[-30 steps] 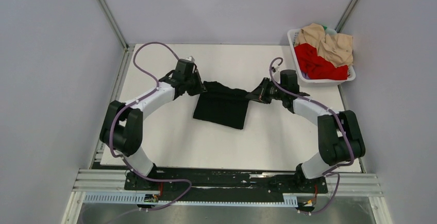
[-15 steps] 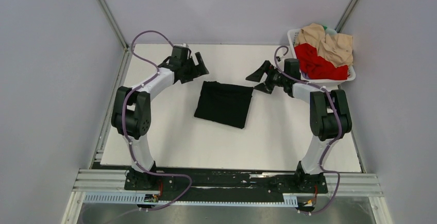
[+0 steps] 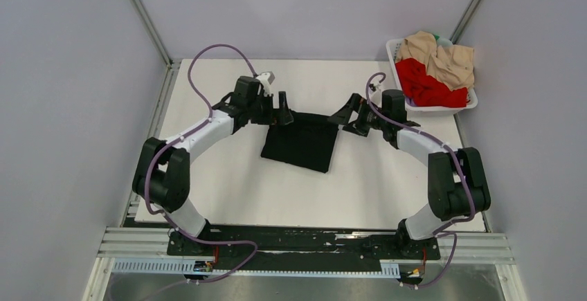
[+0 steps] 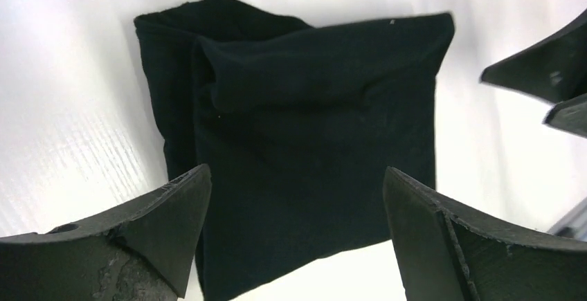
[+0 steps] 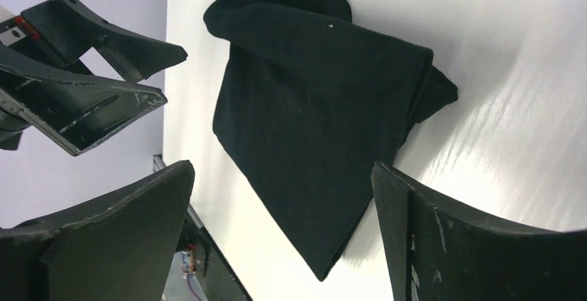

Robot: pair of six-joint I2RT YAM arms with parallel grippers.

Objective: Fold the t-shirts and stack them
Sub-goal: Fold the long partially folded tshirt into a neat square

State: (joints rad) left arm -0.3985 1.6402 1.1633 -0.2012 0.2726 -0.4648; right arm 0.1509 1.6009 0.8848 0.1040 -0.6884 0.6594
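A black t-shirt lies folded into a rough square on the white table. My left gripper is open just above the shirt's far left corner. My right gripper is open by its far right corner. Neither holds anything. The left wrist view has the folded shirt lying flat beyond the open left gripper. From the right wrist, the shirt shows between the spread fingers of the right gripper. A red t-shirt and a beige one sit crumpled in the basket.
The white plastic basket stands at the table's far right corner. Grey walls close in the table on the left, back and right. The other arm's fingers show at the edge of each wrist view.
Both grippers opened and let go of the black shirt. They pulled back toward the far side, then came in again to its far corners. The shirt now lies flat.
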